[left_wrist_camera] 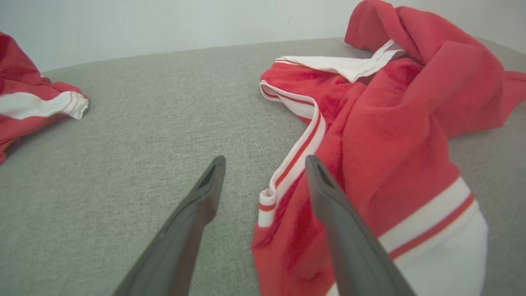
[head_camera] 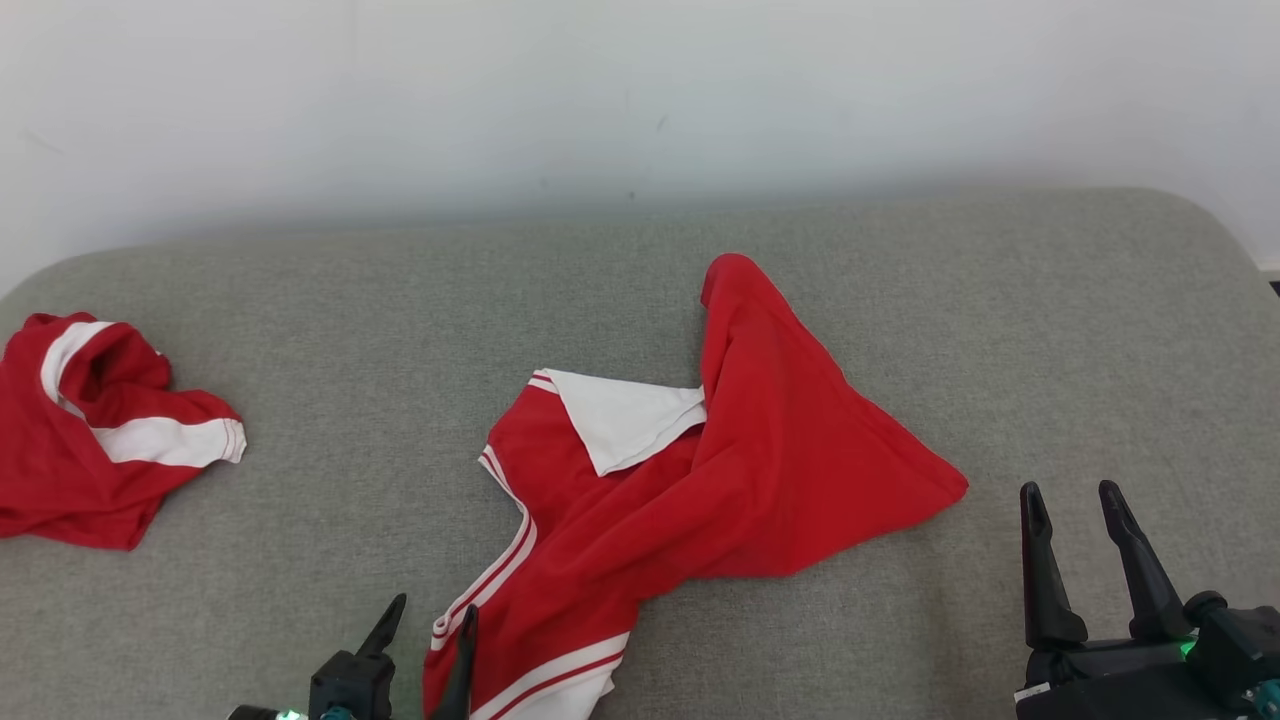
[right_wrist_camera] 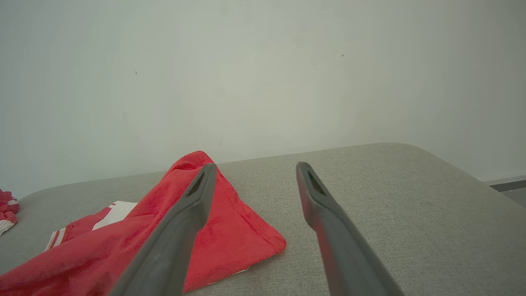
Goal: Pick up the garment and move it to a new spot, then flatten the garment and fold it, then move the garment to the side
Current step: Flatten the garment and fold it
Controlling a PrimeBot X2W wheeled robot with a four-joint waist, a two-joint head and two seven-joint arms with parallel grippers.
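1. Left gripper (head_camera: 433, 615), at the near edge of the grey cushion (head_camera: 900, 260): fingers spread, empty, at the garment's striped edge.
2. Red-and-white garment (head_camera: 760, 450): crumpled at cushion centre. Pickup is judged pending.
3. Right gripper (head_camera: 1070, 495), cushion near-right: spread, empty. Next move likely requires closing on fabric.

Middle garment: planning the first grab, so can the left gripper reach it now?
Likely yes: the open left gripper hangs right at the striped edge of the middle garment, nothing in between.

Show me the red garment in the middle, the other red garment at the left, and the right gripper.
middle garment (head_camera: 790, 450): head view, on its plain red body.
left garment (head_camera: 55, 480): head view, on its lower red cloth.
right gripper (head_camera: 1070, 488): head view, midway between its open fingertips.
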